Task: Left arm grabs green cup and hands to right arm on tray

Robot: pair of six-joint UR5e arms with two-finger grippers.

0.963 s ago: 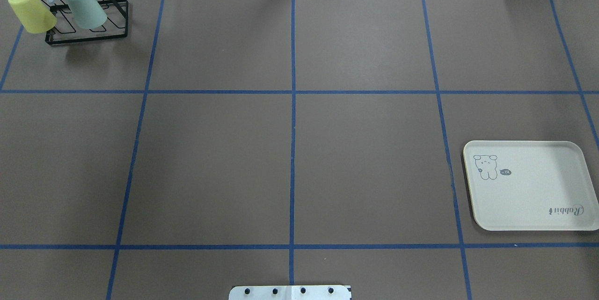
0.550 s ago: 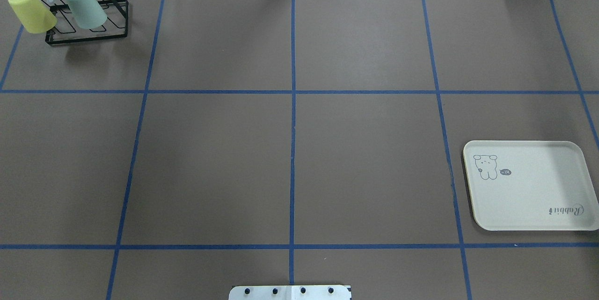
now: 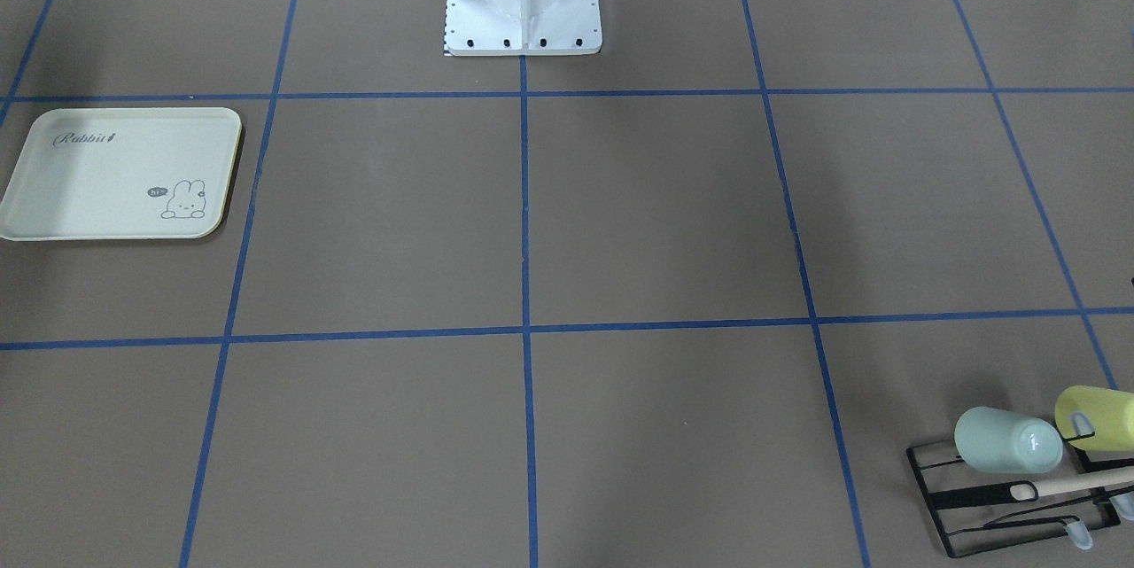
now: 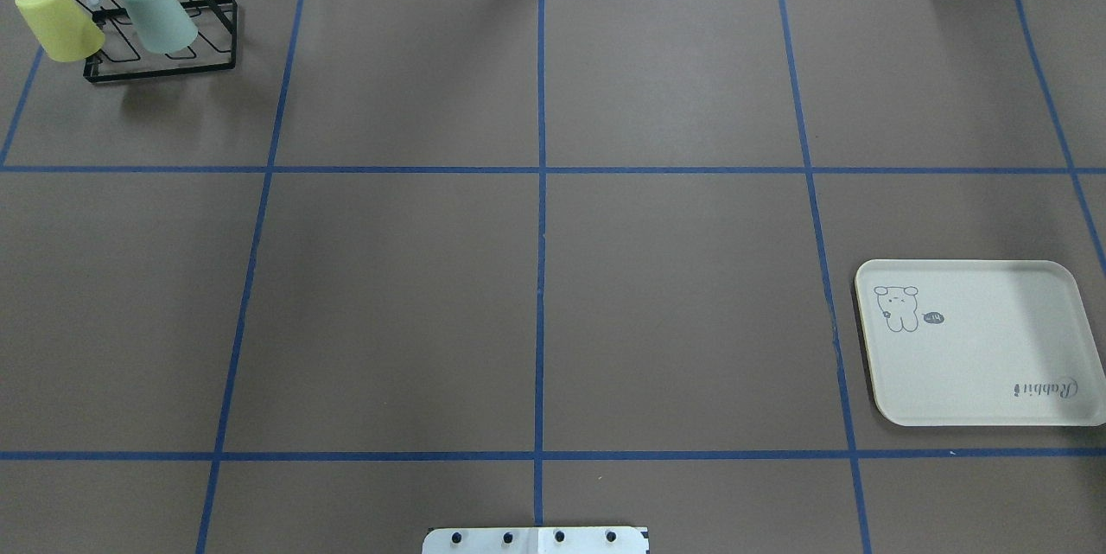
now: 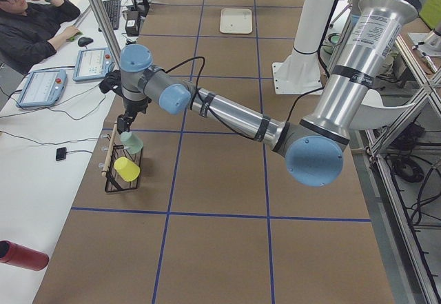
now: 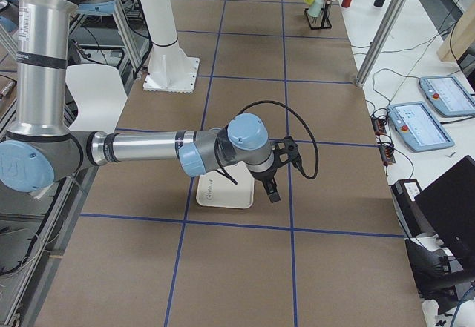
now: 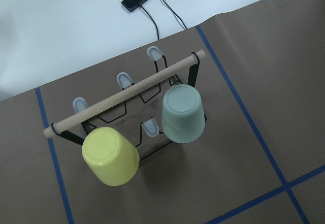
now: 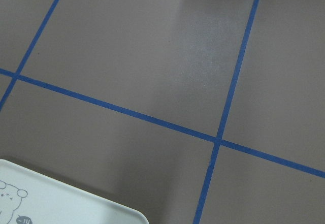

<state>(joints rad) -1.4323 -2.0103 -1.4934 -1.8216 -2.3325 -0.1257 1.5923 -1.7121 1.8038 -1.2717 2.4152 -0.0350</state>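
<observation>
Starting nearest the robot's base plate [image 4: 536, 541], the tray [image 4: 985, 355] lies flat on the table, diagonally across from the black wire rack [image 4: 160, 74] and well apart from it. The right arm [image 6: 148, 147] reaches out over the tray's side away from the rack, and the right gripper [image 6: 270, 190] hangs well above and to one side of it. It shows only in the side view, and it stands wide open; nothing appears to be in it.

Farther out, at the table's far corner, the green cup [image 4: 158, 15] hangs mouth-down and tilted on a prong of the rack, beside the yellow cup [image 4: 59, 22] on a neighbouring prong. A wooden rod [image 7: 124, 94] runs along the rack's top, just behind both cups. The left arm [image 5: 227, 114] stretches over to the rack, and the left gripper [image 5: 127, 121] hovers right above the green cup. It is wide open too, and its wrist camera shows no fingers.

The grab is not yet made, and the risks likely sit at the rack. A descent slightly off line could close on the yellow cup or knock the rod. Pulling the cup off at an angle to its prong could snag it and drag the light rack along. The smooth, tapered wall may also slip in a weak pinch during the long carry from the rack toward the tray.
</observation>
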